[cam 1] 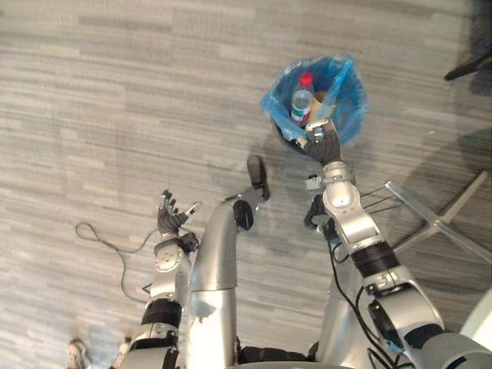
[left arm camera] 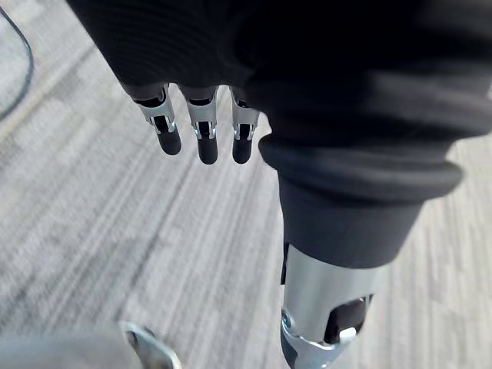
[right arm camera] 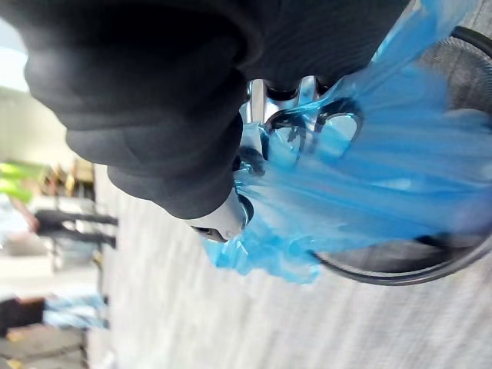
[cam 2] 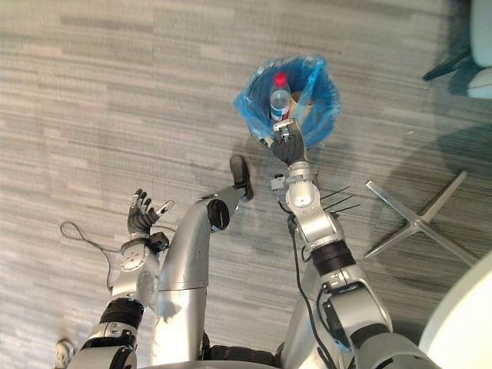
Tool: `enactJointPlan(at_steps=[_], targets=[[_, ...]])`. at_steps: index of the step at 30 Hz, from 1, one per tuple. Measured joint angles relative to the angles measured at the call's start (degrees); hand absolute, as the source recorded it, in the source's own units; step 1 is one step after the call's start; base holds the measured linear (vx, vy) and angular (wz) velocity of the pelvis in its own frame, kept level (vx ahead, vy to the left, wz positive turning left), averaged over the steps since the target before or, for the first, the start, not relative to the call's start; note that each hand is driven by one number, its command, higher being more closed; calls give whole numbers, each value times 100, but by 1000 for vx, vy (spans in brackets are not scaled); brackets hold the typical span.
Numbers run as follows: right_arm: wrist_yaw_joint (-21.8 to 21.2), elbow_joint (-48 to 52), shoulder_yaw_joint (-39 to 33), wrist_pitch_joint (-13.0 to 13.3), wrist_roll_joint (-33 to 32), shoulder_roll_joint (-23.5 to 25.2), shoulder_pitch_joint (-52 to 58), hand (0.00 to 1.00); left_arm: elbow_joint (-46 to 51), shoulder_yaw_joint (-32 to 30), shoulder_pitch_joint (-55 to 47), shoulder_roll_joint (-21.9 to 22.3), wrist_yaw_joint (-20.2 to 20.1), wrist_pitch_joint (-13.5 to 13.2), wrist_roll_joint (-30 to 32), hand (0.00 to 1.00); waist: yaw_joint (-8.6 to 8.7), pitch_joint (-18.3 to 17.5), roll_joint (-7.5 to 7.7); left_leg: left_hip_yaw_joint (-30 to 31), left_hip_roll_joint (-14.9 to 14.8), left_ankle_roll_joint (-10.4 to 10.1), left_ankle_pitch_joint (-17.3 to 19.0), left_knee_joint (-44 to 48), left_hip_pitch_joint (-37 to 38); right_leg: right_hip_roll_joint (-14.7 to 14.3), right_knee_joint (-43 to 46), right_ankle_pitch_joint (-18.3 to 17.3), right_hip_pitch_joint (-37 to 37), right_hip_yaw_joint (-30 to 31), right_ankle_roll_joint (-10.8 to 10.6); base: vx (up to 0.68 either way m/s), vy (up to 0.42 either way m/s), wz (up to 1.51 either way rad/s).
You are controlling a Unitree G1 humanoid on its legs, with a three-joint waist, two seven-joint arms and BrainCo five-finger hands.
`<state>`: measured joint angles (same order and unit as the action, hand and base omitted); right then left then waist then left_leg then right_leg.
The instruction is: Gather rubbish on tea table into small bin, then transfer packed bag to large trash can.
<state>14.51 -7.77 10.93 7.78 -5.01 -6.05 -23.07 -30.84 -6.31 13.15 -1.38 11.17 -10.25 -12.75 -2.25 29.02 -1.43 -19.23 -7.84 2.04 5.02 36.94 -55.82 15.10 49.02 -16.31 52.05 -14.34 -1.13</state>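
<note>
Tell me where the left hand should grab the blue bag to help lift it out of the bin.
I'd pinch the loose upstanding edge of the blue bag on the far rim of the small bin, opposite the right hand, which grips the near edge. Come from above and outside: the plastic flares free there, and the bottle fills the middle.

We saw our right hand (right arm camera: 192, 154) clenched on the blue bag (right arm camera: 369, 192) at the rim of the small bin (right arm camera: 415, 265).

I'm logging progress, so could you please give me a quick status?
Right hand shut on small bin's bagged rim. Left hand open over floor. Red-capped bottle inside blue bag. Metal stand legs to the right, apart.
</note>
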Motion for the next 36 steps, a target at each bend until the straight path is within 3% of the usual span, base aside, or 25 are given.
enactJointPlan(at_steps=[2,4,9,11,13,18,20,21,22,23,25,26,27,28,29,30,31,33,34,35,36], targets=[[-111,221,18,9,-244,155,463,100,-20,54,-308,31,-4,22,0,0,6,-24,43,-21,0,-71,-63,-212,577,-69,-323,88,-614,-50,6,46,-85,-15],[-238,493,51,68,-465,276,875,100,-36,148,-651,22,-52,53,0,0,13,-67,66,-73,10,-1,-139,-436,1152,-114,-638,142,-1226,-101,-68,87,-77,-11],[-569,941,197,205,-811,401,1522,100,-398,314,-1361,-23,-155,111,36,0,13,-549,257,-168,105,96,-205,-1072,2516,-265,-1543,274,-2651,-162,-230,125,-48,-7],[-699,938,215,307,-814,386,1647,100,-725,538,-1584,-177,-249,114,244,0,26,-919,299,-149,165,81,-219,-1319,2848,-354,-1927,366,-2986,-127,-270,129,-17,-14],[-759,937,211,317,-812,335,1634,100,-944,642,-1684,-228,-257,124,342,0,148,-1063,307,-149,200,44,-292,-1548,3125,-430,-2306,511,-3302,-112,-301,118,-5,-19],[-917,938,55,362,-784,299,1531,100,-1086,684,-1723,-461,-353,117,505,0,167,-1128,351,-163,286,28,-441,-2039,3625,-609,-2970,1042,-3598,411,-356,21,20,-60],[-921,938,32,361,-763,188,1548,100,-1006,654,-1720,-517,-356,109,511,0,156,-1145,338,-138,254,192,-510,-2100,3645,-612,-2694,1180,-3394,514,-354,-66,1,-46],[-921,945,36,362,-763,175,1559,100,-939,603,-1709,-564,-363,100,539,0,190,-1135,342,-159,271,233,-491,-2137,3726,-520,-1735,775,-3290,462,-212,-108,-28,-19],[-921,945,22,362,-763,166,1564,100,-872,598,-1717,-590,-362,97,570,0,182,-1140,352,-141,279,250,-481,-2104,3769,-499,-1217,564,-3313,464,-210,-118,-57,13],[-924,962,-5,364,-761,120,1562,100,-692,594,-1772,-615,-357,99,572,0,145,-1144,354,-92,292,283,-459,-2035,3842,-520,-560,289,-3548,498,-356,-114,-77,28],[-924,1112,63,403,-689,119,1558,100,-143,570,-2018,-623,-351,85,572,0,113,-1158,371,58,333,300,-453,-1930,3835,-702,-292,43,-4053,593,-620,-135,-112,35],[-917,1204,73,466,-580,100,1506,100,165,568,-2199,-618,-347,73,571,0,53,-1191,404,87,374,304,-542,-1903,3754,-815,-644,-262,-4350,688,-593,-181,-123,25],[-887,1294,70,496,-559,20,1397,100,334,567,-2310,-609,-345,74,571,0,-39,-1251,371,138,404,261,-728,-1944,3588,-926,-1251,-562,-4521,654,-310,-207,-118,18],[-853,1320,71,512,-559,-33,1326,100,420,572,-2367,-564,-348,75,573,0,-58,-1313,337,171,408,218,-865,-2023,3477,-988,-1572,-666,-4544,626,-160,-302,-129,20],[-790,1329,34,549,-561,-225,1140,100,572,588,-2420,-428,-356,79,571,0,-108,-1362,119,321,340,168,-1265,-2345,3306,-1202,-2073,-716,-4522,535,-30,-348,-121,35],[-699,1324,-36,549,-561,-396,1087,100,749,678,-2495,-328,-373,83,570,0,-119,-1390,-81,512,264,18,-1613,-2767,3300,-1411,-2255,-523,-4479,372,72,-351,-121,43],[-674,1321,-95,548,-561,-462,1086,100,909,732,-2565,-305,-377,84,569,0,-132,-1399,-150,582,227,-115,-1775,-3021,3349,-1503,-2286,-448,-4470,310,126,-305,-94,56],[-579,1285,-232,535,-561,-615,1047,100,1341,899,-2665,-344,-394,82,568,0,-160,-1394,-169,654,233,-855,-1300,-3520,3449,-1474,-2388,-161,-4393,8,324,-268,-85,64],[-578,1234,-312,538,-560,-690,891,100,1555,974,-2578,-356,-466,79,564,0,-137,-1361,-61,637,311,-885,-968,-3068,3263,-1295,-2594,-25,-4361,-149,404,-308,-79,61],[-581,1096,-331,532,-563,-813,632,100,1740,1045,-2585,-376,-508,38,564,0,-140,-1353,-81,643,265,-470,-781,-2112,3187,-1190,-2740,173,-4370,-180,446,-306,-63,47],[-579,1078,-329,530,-563,-847,578,100,1805,1056,-2591,-386,-515,34,564,0,-142,-1360,-92,647,246,-357,-678,-1780,3237,-1157,-2799,243,-4385,-182,438,-358,-13,25]])
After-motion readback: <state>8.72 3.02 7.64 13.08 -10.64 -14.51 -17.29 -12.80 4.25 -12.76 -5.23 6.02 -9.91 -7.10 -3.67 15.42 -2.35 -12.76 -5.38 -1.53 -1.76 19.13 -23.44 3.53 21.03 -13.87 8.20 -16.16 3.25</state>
